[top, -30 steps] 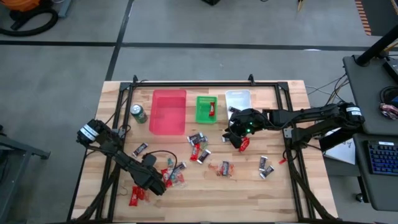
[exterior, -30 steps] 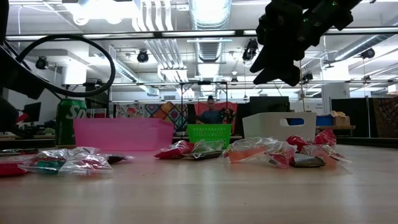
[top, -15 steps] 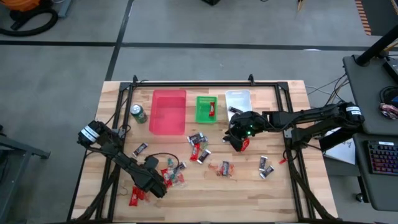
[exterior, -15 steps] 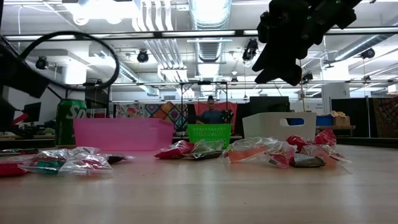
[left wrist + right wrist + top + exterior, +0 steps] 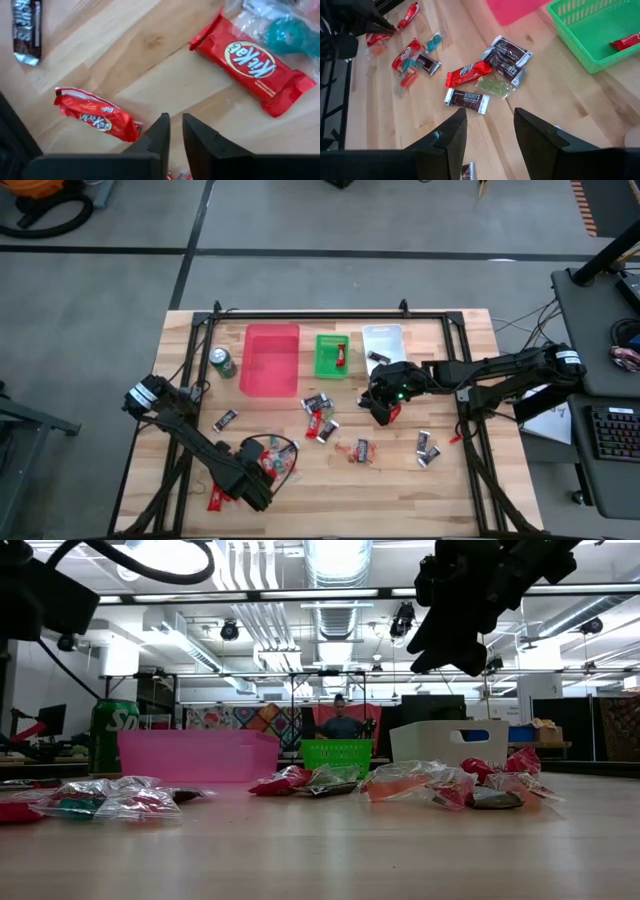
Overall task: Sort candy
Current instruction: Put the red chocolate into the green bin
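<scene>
The left gripper hangs over the near-left part of the pale wooden desk, its two dark fingers nearly together with only a thin gap and nothing between them. At about ten o'clock from its fingertips in its wrist view lies a small red KitKat bar; at two o'clock a larger red KitKat bar lies beside a clear wrapper with a teal sweet.

The right gripper is raised over the desk's middle-right, released, its fingers spread with nothing held. To its left sits a cluster of dark brown Hershey's bars and a red wrapper.

At twelve o'clock on the desk stand a pink plastic bin, a green mesh basket holding one red candy, and a white bin. A green drink can stands left of the pink bin.
</scene>
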Robot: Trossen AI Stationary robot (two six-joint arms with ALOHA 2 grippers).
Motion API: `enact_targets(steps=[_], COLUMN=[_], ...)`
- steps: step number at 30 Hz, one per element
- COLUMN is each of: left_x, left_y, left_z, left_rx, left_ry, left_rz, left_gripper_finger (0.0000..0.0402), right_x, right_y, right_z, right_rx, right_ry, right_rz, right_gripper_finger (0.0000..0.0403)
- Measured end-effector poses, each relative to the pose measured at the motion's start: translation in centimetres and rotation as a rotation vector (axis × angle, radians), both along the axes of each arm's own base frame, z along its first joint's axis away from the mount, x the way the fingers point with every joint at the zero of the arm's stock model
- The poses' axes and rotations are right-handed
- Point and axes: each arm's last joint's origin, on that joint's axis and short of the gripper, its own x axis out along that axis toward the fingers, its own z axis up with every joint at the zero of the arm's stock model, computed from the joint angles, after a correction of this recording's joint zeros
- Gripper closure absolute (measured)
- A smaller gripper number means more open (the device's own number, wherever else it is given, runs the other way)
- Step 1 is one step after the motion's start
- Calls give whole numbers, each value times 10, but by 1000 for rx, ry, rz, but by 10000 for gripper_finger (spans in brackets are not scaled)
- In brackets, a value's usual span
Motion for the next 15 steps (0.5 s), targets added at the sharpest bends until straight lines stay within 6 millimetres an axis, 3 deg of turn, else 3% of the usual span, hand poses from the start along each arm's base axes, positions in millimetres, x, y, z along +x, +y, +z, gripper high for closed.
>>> enact_targets(steps=[6, 11, 15], left_x=[-12, -21, -22], left_y=[1, -4, -4], left_z=[2, 3, 1], left_rx=[39, 5, -20], left_ry=[98, 205, 251], left_rz=[25, -356, -650], left_gripper_finger=[280, 231, 220], right_x=[0, 0, 0], right_y=[0, 0, 0], right_z=[0, 0, 0], right_rx=[0, 0, 1], right_ry=[0, 0, 0], right_rz=[-1, -1, -2], right_gripper_finger=[248, 248, 248])
